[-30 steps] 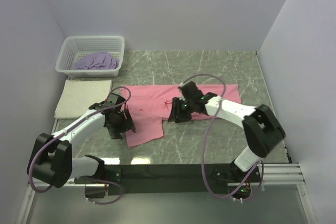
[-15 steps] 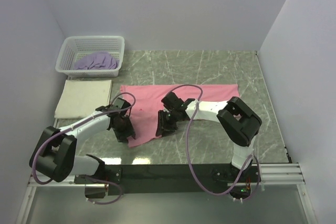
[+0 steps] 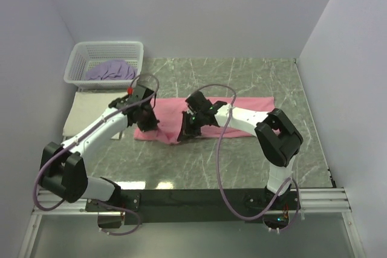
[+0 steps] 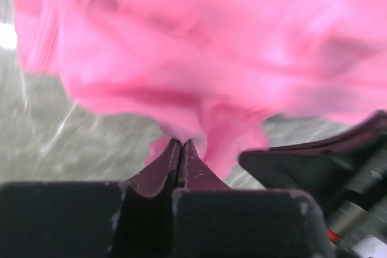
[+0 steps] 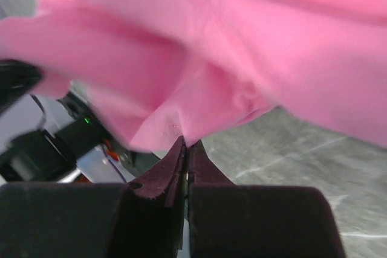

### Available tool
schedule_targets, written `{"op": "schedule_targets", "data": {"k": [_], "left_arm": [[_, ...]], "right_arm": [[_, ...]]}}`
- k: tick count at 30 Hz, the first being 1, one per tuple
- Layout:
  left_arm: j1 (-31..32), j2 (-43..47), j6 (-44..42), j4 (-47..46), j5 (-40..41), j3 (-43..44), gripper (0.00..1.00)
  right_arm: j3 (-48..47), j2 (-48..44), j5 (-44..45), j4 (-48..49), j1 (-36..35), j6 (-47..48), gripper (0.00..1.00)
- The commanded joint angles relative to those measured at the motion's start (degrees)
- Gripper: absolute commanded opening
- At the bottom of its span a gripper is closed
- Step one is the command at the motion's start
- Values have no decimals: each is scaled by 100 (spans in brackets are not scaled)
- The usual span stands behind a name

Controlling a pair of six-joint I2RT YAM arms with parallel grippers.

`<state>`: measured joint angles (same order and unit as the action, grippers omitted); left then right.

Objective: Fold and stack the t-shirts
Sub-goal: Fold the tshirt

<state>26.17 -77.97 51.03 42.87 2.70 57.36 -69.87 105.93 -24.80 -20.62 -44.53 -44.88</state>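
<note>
The pink t-shirt [image 3: 245,110] lies as a long band across the middle of the table. My left gripper [image 3: 147,125] is shut on its near-left edge. My right gripper [image 3: 187,131] is shut on the near edge a little further right. In the left wrist view, pink cloth [image 4: 211,58] bunches up from the closed left gripper [image 4: 179,143]. The right wrist view shows the same cloth [image 5: 254,46] pinched in the right gripper [image 5: 186,144]. A folded cream t-shirt [image 3: 81,112] lies at the left, partly under my left arm. The lavender t-shirt [image 3: 110,69] is crumpled in the basket.
The white lattice basket [image 3: 106,47] stands at the back left corner, just behind the cream shirt. Grey-green marbled tabletop [image 3: 242,161] shows in front of the pink shirt and behind it. Pale walls close in the left, back and right sides.
Both grippers have shut on the pink shirt's near flap and carried it toward the back. The flap that reached toward the front edge is now folded in, leaving a narrower band.
</note>
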Motion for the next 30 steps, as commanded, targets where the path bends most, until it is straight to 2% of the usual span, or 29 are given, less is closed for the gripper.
{"op": "schedule_targets", "data": {"k": [1,7,15,30], "left_arm": [[-95,-471,-373,46,371,696,1],[-306,-1359,-831,-174,248,1514,1],[-499,-1993,-1121,-534,398,2296,1],[-772,-2187,-1059,-1141,345,1980,1]], "right_arm": [[-334,-240,63,-161,462,32,0],[-800,112,-209,-179,911,6,0],[-1529,770,-341,-223,1227,-12,2],[-2110,1298,-122,-320,1447,138,5]]}}
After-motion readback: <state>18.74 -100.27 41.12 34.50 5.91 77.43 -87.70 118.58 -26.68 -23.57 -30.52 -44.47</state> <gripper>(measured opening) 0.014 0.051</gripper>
